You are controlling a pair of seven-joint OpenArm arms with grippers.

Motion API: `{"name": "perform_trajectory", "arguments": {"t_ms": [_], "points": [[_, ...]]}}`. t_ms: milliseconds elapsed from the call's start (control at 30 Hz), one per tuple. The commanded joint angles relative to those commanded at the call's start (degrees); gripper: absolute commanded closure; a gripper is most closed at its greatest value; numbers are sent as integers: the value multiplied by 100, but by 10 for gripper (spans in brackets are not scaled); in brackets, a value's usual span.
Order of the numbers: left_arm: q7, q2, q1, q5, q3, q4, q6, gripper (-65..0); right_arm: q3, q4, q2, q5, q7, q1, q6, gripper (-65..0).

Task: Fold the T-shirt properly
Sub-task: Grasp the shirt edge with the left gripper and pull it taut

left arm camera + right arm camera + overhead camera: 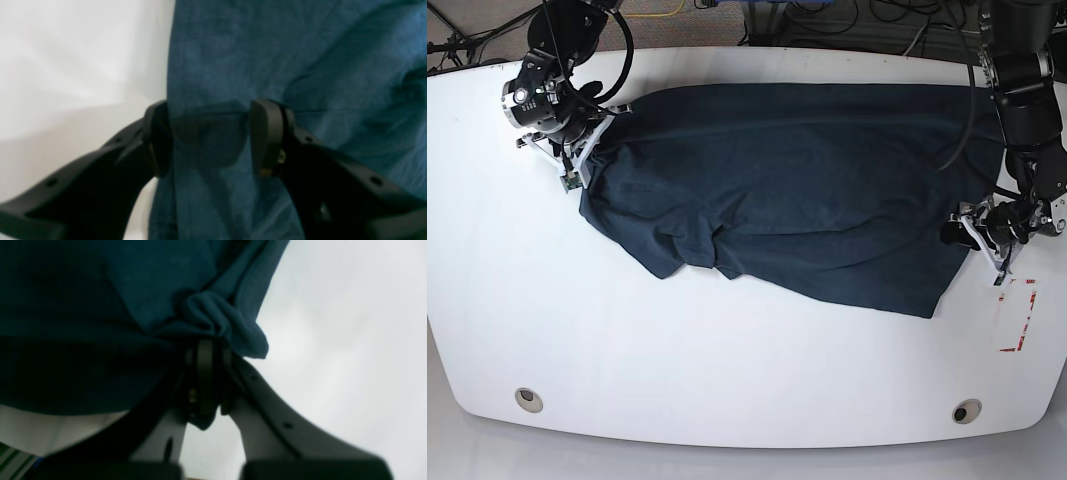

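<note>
My right arm reaches in over the far corner of the white surface (727, 390), and my right gripper (208, 380) is clamped tight on a bunched corner of the T-shirt (797, 190), the cloth puckering into folds just above the closed fingers (204, 373). My left arm comes down along the opposite side, bent at the wrist, with my left gripper (210, 136) at the shirt's other end. Its fingers (267, 136) stand apart, straddling the edge of the fabric: one sits over the bare surface at the cloth's border, the other over the blue cloth.

The T-shirt lies spread across the far half of the surface, wrinkled, its near edge running on a slant.

A small white sheet with red markings (1017, 315) lies just beside my left gripper; its print is too small to read. Cables (847, 15) trail beyond the far edge.
</note>
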Motion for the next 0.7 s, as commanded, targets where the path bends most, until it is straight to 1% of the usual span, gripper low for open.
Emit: {"name": "perform_trajectory", "arguments": {"t_ms": [467, 567, 700], "points": [[35, -26, 0, -18, 0, 9, -26, -325, 0, 0, 0, 0, 0, 0, 0, 0], [167, -18, 0, -26, 0, 62, -31, -325, 0, 0, 0, 0, 0, 0, 0, 0], [396, -9, 53, -26, 0, 563, -31, -325, 0, 0, 0, 0, 0, 9, 0, 0]]}}
